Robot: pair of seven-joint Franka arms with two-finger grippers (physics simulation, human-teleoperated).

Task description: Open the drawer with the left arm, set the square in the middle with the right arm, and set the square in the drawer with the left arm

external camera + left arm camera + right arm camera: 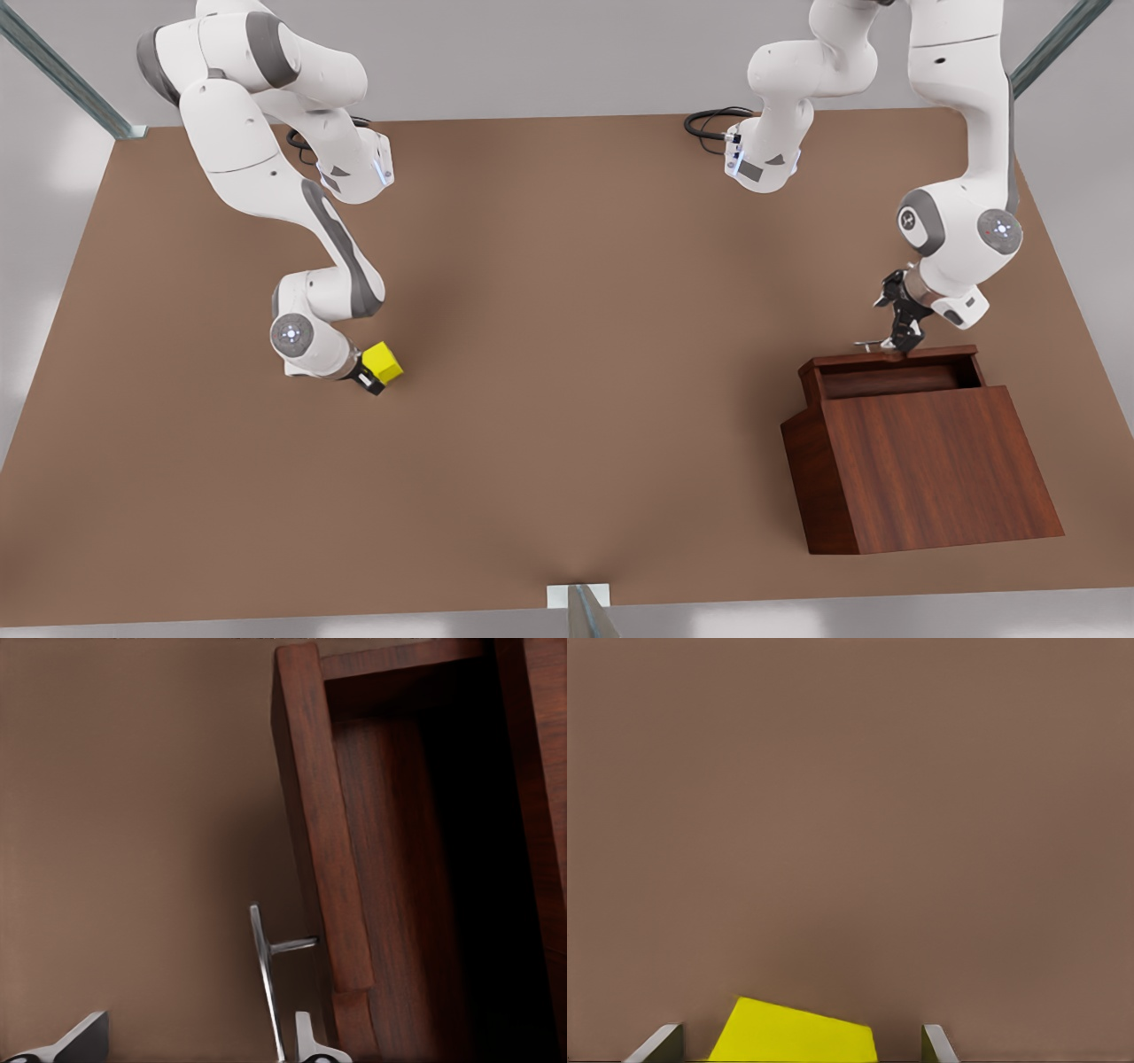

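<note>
Front view: left gripper (899, 341) open at the pulled-out drawer's (895, 377) handle (266, 979) — right gripper (376, 377) open around the yellow cube (383, 361), which should be clamped squarely.

Soft even overhead light, faint shadows on tabletop (567, 354), dark drawer (895, 379) interior

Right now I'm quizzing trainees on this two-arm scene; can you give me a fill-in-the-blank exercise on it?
1. The yellow cube sits between the fingers of the ____ gripper.
2. The drawer of the wooden cabinet is pulled ____.
3. The left gripper is at the drawer's silver bar ____.
4. In the front view, the cabinet stands on the tabletop's ____ side.

Missing words: right; open; handle; right
</note>
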